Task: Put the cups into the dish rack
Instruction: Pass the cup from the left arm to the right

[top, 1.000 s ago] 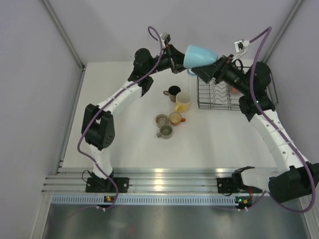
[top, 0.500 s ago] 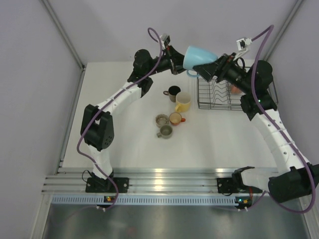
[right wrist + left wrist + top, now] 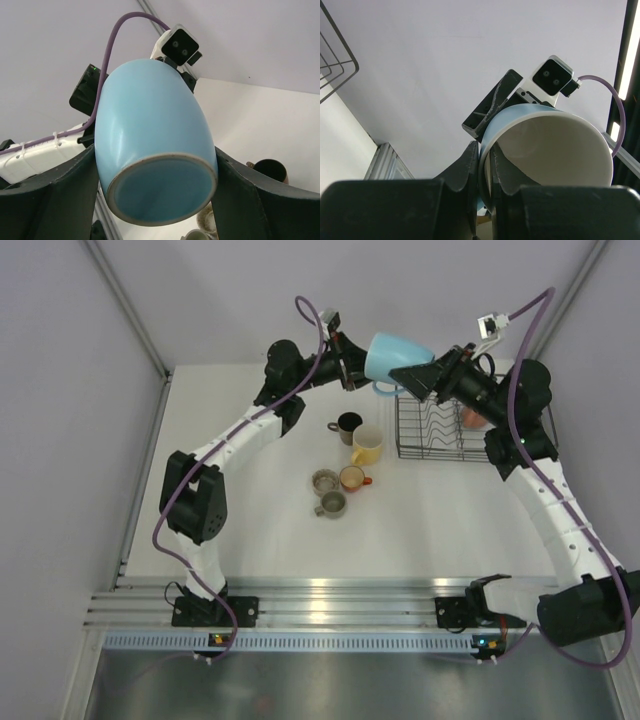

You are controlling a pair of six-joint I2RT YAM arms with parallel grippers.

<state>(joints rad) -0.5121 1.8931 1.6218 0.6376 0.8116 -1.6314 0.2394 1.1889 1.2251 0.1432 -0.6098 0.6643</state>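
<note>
left fingers [image 3: 468,170]: pressed onto the rim of the light blue cup [image 3: 150,110], one inside the mouth and one outside, pinching the thin wall between them. the cup is clear of the worktop [image 3: 260,520], on its side in the air, base toward the other arm, above and beside the left end of the dish rack [image 3: 399,428].

right fingers [image 3: 65,190]: spread wide, one on each side of the cup's body near the base. in the wrist view they sit right at the walls; cannot tell whether they press.

judgement: step in hand is a handover, left to right.
- seat the right fingers on the fuller part of the body, not the tapering base; a rounded glazed wall could squirt out.
- let go of the rim pinch only once the right grip is firm.
- then draw the left fingers back along the cup's axis, so the inner one clears the mouth without dragging.
- the handle seems to hang underneath; keep it out from under the pads.

beyond: a pink-salmon cup [image 3: 470,420] seems to be in the rack, half hidden by the right arm. on the worktop, left of the rack: dark brown cup [image 3: 349,423], yellow cup [image 3: 367,444], orange cup [image 3: 351,478], two grey-olive cups [image 3: 324,481]. most of the load is not yet in.
</note>
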